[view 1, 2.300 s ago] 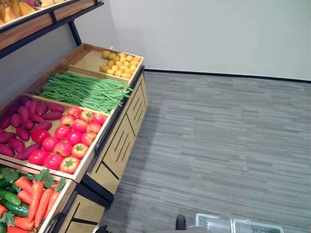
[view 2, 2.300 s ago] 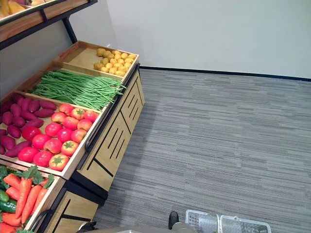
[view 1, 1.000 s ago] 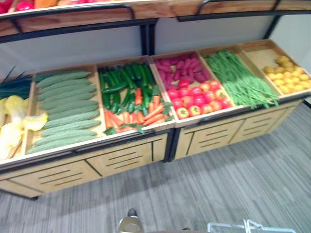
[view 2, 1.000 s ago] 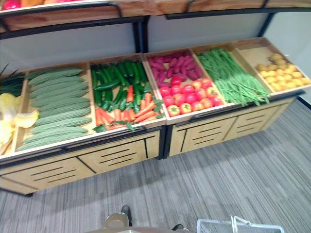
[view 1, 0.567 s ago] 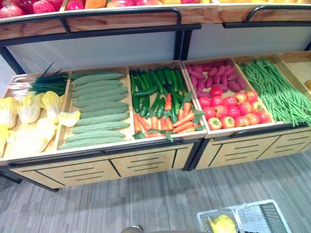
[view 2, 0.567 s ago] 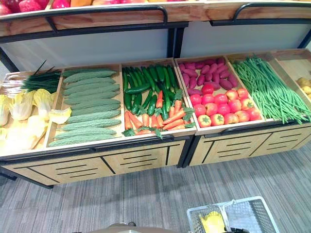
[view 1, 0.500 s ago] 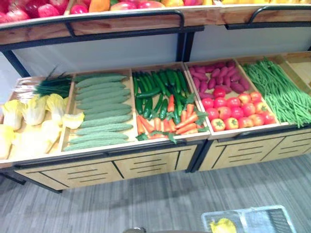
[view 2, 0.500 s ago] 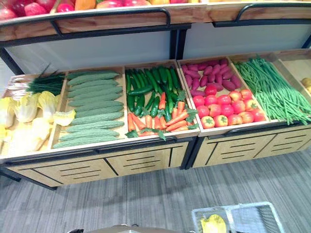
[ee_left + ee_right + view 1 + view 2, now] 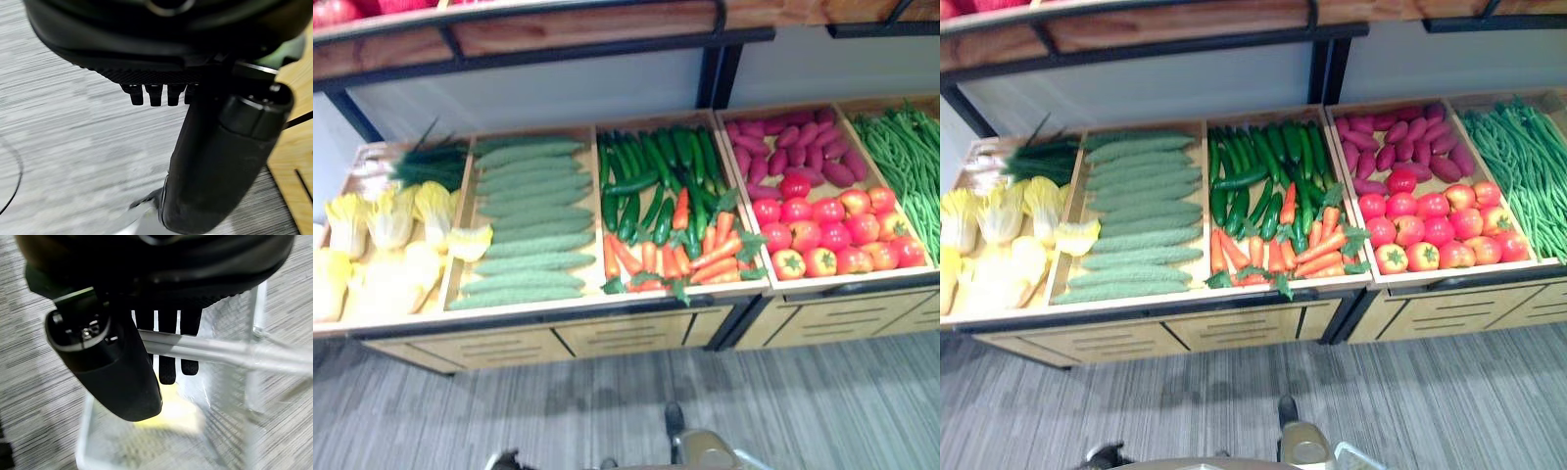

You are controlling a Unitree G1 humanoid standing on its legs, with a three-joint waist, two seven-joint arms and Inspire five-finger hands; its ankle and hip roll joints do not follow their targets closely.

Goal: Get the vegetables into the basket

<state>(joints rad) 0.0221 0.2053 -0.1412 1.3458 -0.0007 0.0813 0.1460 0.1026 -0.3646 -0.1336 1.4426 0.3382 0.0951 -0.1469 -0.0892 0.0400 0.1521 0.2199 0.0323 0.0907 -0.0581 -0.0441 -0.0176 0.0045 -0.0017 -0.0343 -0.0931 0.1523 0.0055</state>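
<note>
My right hand (image 9: 146,328) hangs over the floor with its fingers (image 9: 166,360) hooked under the pale handle (image 9: 220,351) of the white wire basket (image 9: 98,450), thumb on the near side of the bar, so the basket hangs from my grip. Something yellow (image 9: 168,418) lies in the bottom of it, too blurred to name. A corner of the basket just shows at the lower edge of my head view, right of centre. My left hand (image 9: 161,73) is beside the wooden front of the stand (image 9: 293,161), above the grey floor; its fingers (image 9: 151,95) are open, though only their tips show past the palm, the thumb lies across in front, and it holds nothing. Ahead of me the stand's wooden trays (image 9: 592,211) hold the vegetables: yellow-green cabbages (image 9: 382,220) and green onions (image 9: 431,162) in the left one, long pale green cucumbers (image 9: 524,220) beside them, then dark cucumbers (image 9: 651,176) with carrots (image 9: 685,255) in front, purple sweet potatoes (image 9: 1410,142) behind red tomatoes (image 9: 1440,230), and green beans (image 9: 1523,166) at the far right.
</note>
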